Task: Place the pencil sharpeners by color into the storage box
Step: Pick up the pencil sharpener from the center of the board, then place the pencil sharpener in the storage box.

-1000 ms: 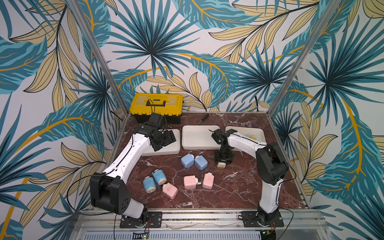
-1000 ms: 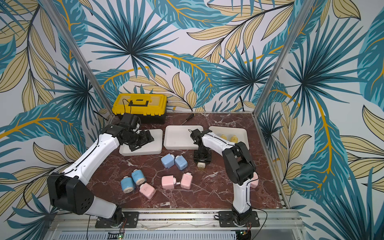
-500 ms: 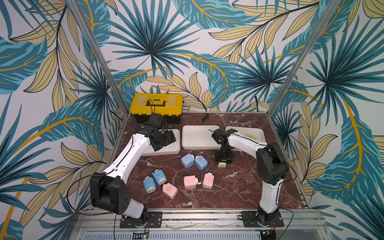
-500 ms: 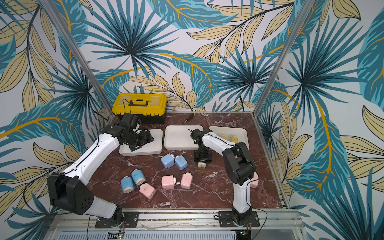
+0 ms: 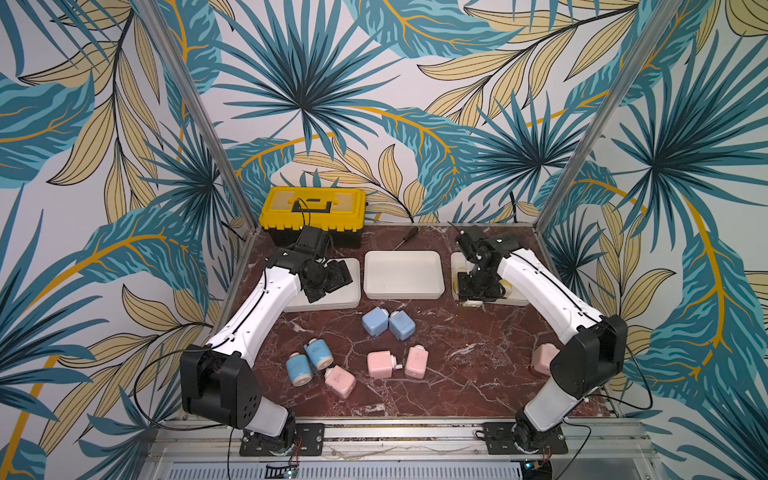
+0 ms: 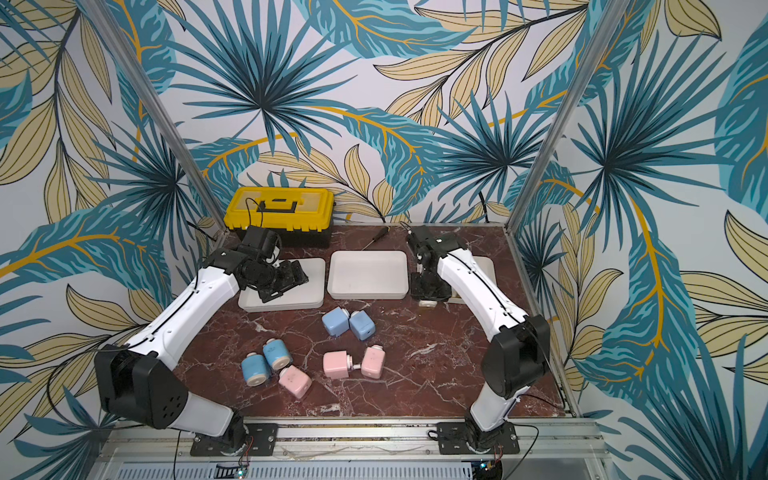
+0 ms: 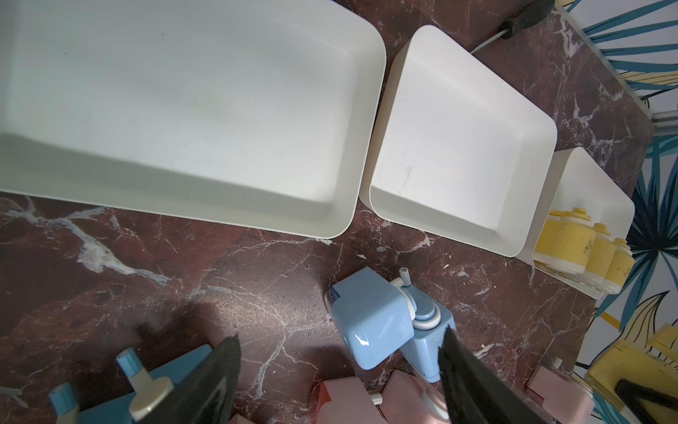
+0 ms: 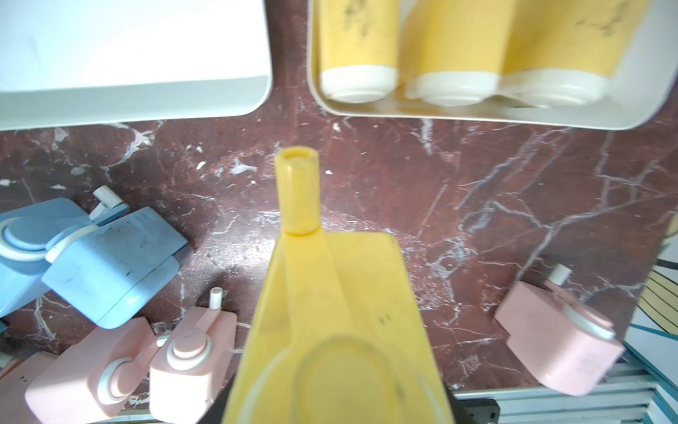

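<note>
Three white trays of the storage box stand in a row at the back. My right gripper is shut on a yellow pencil sharpener, hanging over the near edge of the right tray. Three yellow sharpeners lie in that tray. My left gripper hangs open and empty above the left tray. Several blue sharpeners and pink sharpeners lie loose on the marble. One pink sharpener sits by the right arm's base.
A yellow toolbox stands at the back left and a screwdriver lies behind the middle tray. Metal frame posts flank the table, and a rail runs along the front.
My right gripper has carried the yellow sharpener back and to the right, from the open marble to the right tray's near edge. The left arm has not moved.
</note>
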